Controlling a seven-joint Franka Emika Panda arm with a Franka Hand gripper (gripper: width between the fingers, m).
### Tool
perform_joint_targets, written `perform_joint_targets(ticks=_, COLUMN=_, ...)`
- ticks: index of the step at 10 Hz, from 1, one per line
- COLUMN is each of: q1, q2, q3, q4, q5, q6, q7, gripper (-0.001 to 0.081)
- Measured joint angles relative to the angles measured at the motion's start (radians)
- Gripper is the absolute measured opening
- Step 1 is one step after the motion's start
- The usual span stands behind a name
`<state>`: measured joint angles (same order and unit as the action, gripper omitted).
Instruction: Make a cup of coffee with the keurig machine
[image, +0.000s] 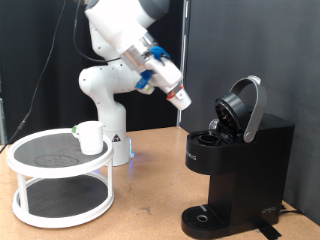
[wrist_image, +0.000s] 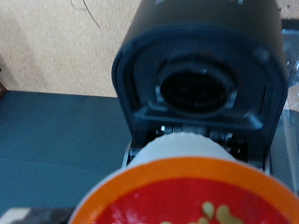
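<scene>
White pod (image: 180, 97) gripped in tool (image: 172, 92) above open-lidded keurig machine (image: 240, 150), cup (image: 91, 137) on round stand (image: 60, 175)

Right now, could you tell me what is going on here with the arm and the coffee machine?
The gripper holds a white pod with a red top in the air, just to the exterior view's left of the keurig machine. The machine's lid is up, and the wrist view looks over the pod into the open brewing chamber. The cup sits on the top tier of a white round rack at the exterior view's left, not under the machine.
</scene>
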<state>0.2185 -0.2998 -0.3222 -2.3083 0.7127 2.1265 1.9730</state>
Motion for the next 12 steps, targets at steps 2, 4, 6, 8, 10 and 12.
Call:
perform_joint_targets(ticks=2, q1=0.008, q2=0.015, q3=0.023, q4=0.021, q5=0.0, q6=0.004, q7=0.016, gripper=0.0401)
perform_joint_targets(ticks=4, q1=0.008, q2=0.016, q3=0.027, q4=0.02, q5=0.0, q6=0.008, q7=0.015, gripper=0.0401)
perform_joint_targets(ticks=6, q1=0.008, q2=0.017, q3=0.017, q4=0.02, q5=0.024, q6=-0.025, q7=0.007, gripper=0.0401)
perform_joint_targets(ticks=8, q1=0.007, q2=0.04, q3=0.019, q4=0.021, q5=0.022, q6=-0.047, q7=0.027, gripper=0.0401)
perform_joint_targets(ticks=10, q1=0.008, q2=0.076, q3=0.03, q4=0.024, q5=0.02, q6=-0.039, q7=0.037, gripper=0.0401)
perform_joint_targets(ticks=12, q1=0.008, q2=0.105, q3=0.048, q4=0.026, q5=0.02, q6=-0.007, q7=0.037, gripper=0.0401)
